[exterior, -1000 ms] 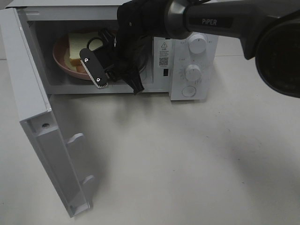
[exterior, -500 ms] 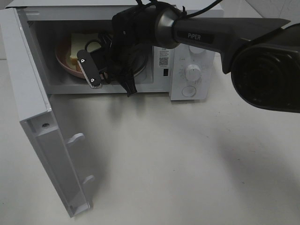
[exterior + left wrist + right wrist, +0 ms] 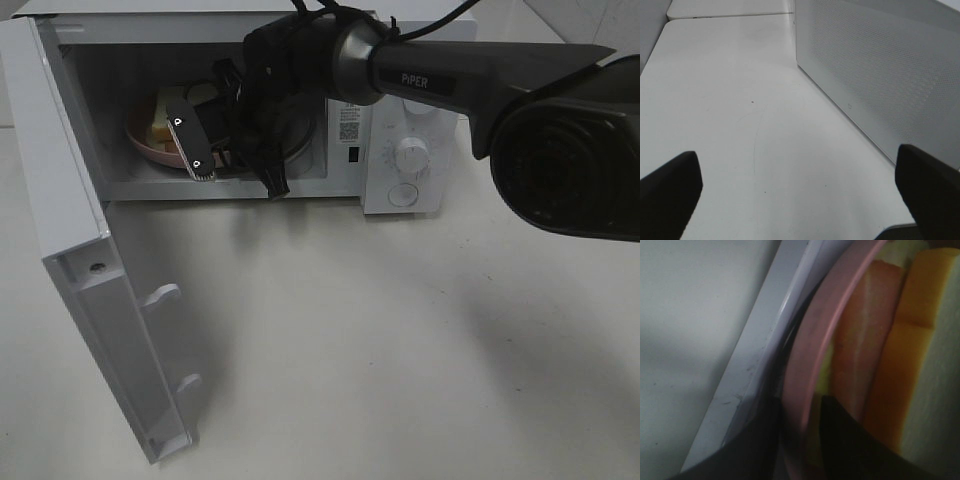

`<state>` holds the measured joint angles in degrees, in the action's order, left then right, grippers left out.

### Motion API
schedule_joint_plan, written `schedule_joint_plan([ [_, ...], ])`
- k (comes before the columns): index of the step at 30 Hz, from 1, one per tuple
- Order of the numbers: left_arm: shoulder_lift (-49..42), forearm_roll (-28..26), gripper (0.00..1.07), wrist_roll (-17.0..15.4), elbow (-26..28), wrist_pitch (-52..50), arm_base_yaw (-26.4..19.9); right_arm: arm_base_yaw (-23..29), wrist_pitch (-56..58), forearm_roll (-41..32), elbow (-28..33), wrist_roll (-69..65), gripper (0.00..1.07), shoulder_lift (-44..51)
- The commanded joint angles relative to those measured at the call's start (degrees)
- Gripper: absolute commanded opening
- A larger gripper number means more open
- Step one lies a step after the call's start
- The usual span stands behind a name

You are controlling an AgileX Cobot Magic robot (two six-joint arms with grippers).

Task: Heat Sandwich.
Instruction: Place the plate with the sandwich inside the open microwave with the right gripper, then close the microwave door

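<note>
Reaching into microwave [image 3: 438, 192] — right hand [image 3: 797, 450] gripping plate [image 3: 143, 150]

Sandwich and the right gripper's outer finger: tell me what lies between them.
The pink plate's rim runs between the outer finger and the sandwich; the right wrist view shows it.

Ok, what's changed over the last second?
The right claw, clamped on the pink plate rim, pushed farther into the microwave, carrying plate and sandwich deeper into the cavity. Nothing was let go. The door stayed open. The left claw is open beside the microwave's outer wall.
</note>
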<state>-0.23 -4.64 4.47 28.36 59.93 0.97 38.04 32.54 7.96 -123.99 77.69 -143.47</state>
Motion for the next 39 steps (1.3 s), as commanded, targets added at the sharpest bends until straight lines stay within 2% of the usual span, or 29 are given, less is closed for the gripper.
schedule_joint_plan([
  [1,-1.3,-0.3,0.98,-0.1,-0.2,-0.5,0.0,-0.1,-0.5,-0.6,0.8,-1.1,0.49,1.1],
  [2,-1.3,-0.3,0.98,-0.1,-0.2,-0.5,0.0,-0.1,-0.5,-0.6,0.8,-1.1,0.49,1.1],
  [3,-1.3,-0.3,0.98,-0.1,-0.2,-0.5,0.0,-0.1,-0.6,-0.9,1.7,-1.1,0.56,1.7],
  [6,-1.3,-0.3,0.98,-0.1,-0.2,-0.5,0.0,-0.1,-1.2,-1.0,5.6,-1.1,0.65,4.1],
  [8,-1.3,-0.3,0.98,-0.1,-0.2,-0.5,0.0,-0.1,-1.7,-1.0,6.5,-1.1,0.66,4.8],
  [10,-1.3,-0.3,0.98,-0.1,-0.2,-0.5,0.0,-0.1,-3.5,-1.0,10.5,-1.2,0.71,7.2],
  [12,-1.3,-0.3,0.98,-0.1,-0.2,-0.5,0.0,-0.1,-3.8,-1.0,11.4,-1.3,0.73,7.7],
  [14,-1.3,-0.3,0.98,-0.1,-0.2,-0.5,0.0,-0.1,-4.3,-1.0,14.7,-1.5,0.77,9.9],
  [22,-1.3,-0.3,0.98,-0.1,-0.2,-0.5,0.0,-0.2,-8.3,-1.2,22.7,-1.6,0.78,14.8],
  [29,-1.3,-0.3,0.98,-0.1,-0.2,-0.5,0.0,-0.3,-11.3,-1.2,33.1,-1.6,0.77,20.6],
  [39,-1.3,-0.3,0.98,-0.1,-0.2,-0.5,0.0,-0.3,-14.6,-1.2,41.8,-1.8,0.76,26.5],
])
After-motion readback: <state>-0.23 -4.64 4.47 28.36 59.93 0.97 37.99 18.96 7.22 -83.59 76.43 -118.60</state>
